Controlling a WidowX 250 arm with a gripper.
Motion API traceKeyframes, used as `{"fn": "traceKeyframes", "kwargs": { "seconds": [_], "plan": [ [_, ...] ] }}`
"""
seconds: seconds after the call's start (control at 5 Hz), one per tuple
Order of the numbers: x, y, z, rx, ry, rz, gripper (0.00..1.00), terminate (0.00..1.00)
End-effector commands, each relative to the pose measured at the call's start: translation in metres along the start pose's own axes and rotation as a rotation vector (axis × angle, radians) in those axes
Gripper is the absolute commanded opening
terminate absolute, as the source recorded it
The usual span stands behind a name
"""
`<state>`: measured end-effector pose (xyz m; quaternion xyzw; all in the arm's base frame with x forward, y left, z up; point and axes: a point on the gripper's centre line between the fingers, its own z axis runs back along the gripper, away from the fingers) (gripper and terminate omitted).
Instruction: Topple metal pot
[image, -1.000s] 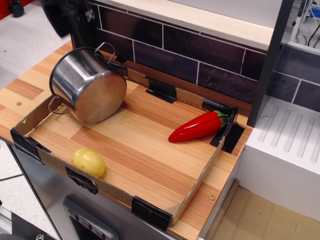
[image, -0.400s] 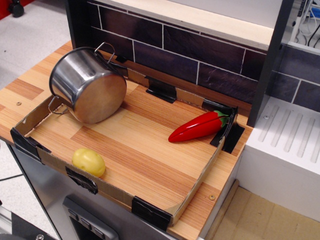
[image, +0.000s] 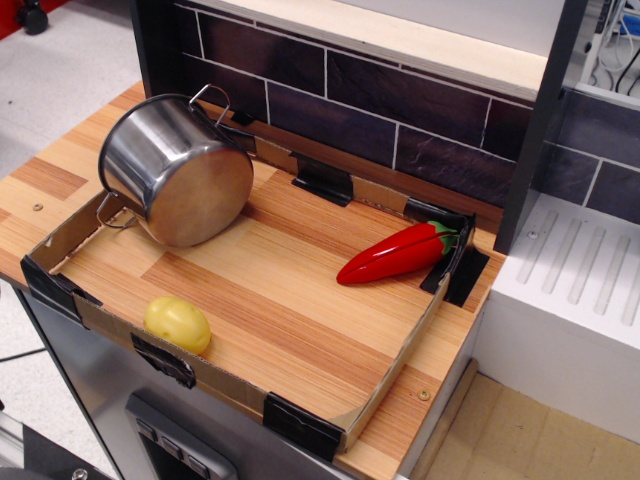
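Note:
The shiny metal pot (image: 178, 168) lies tipped on its side at the back left of the wooden tray, its flat base facing the camera and its mouth turned away to the back left. Its two wire loop handles show at the rim, one at the top and one at the lower left. It leans against the low cardboard wall (image: 60, 238) at the left. No gripper or arm shows in this view.
A yellow potato (image: 177, 324) lies at the tray's front left. A red chilli pepper (image: 395, 252) lies at the back right corner. Low cardboard walls with black tape ring the tray. A dark tiled wall (image: 400, 100) stands behind, and a white drainer (image: 575, 290) to the right.
A dark shape at the top left, seen a second ago, has left the view. The pot, potato and pepper have not moved.

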<state>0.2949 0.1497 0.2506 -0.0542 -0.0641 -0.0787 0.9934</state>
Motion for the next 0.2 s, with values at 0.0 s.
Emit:
{"fn": "traceKeyframes", "kwargs": {
  "seconds": [0.0],
  "plan": [
    [0.0041, 0.0051, 0.0195, 0.033, -0.038, -0.014, 1.0, 1.0]
  ]
}}
